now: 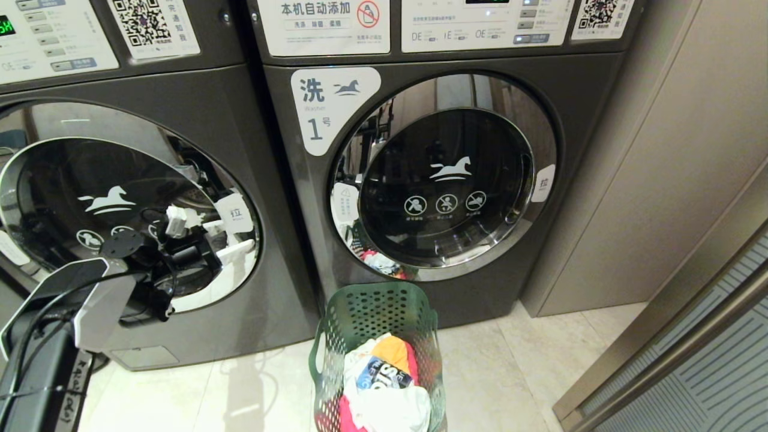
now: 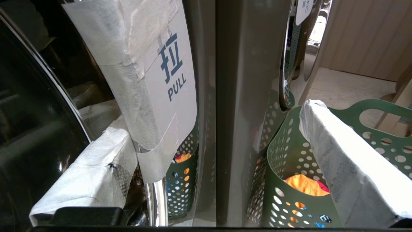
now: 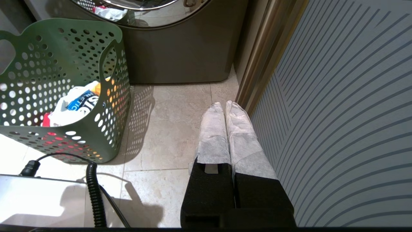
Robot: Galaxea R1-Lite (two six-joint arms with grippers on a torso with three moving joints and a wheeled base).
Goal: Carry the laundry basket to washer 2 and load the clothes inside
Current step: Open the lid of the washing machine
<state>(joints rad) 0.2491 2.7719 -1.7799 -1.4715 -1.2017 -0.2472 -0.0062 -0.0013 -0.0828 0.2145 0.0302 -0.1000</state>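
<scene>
I am looking at a laundry room with pale floor tiles [image 1: 510, 372] and two dark grey front-loading washers side by side; the right one [image 1: 432, 180] is carrying the "1" label, so I am taking the left machine [image 1: 120, 210], whose own number is not showing, for washer 2. Its round door is closed. The laundry basket [image 1: 377, 312] is standing on the floor just in front of washer 1, to the right of the machine I am aiming for, with the clothes [image 1: 384, 378] heaped inside: a white printed piece on top, yellow-orange and pink-red beneath. I am holding the left end effector [image 2: 222, 167] at the right rim of the left washer's door, its padded fingers [image 2: 351, 174] spread wide, one lying just beside the taped white pull tab [image 2: 151, 83] and the other standing off toward the basket, gripping nothing. The right end effector [image 3: 225, 109] is hanging low at the far right beside the striped wall panel [image 3: 338, 112], its fingers pressed together and empty. I judge the door will need a firm pull on that tab, since chrome and glass are slippery and the tab gives the only purchase. The clothes should be light, soft and floppy, best pinched at a bunched fold near the top of the pile. The basket looks stiff and light and is best taken by a cut-out handle.
</scene>
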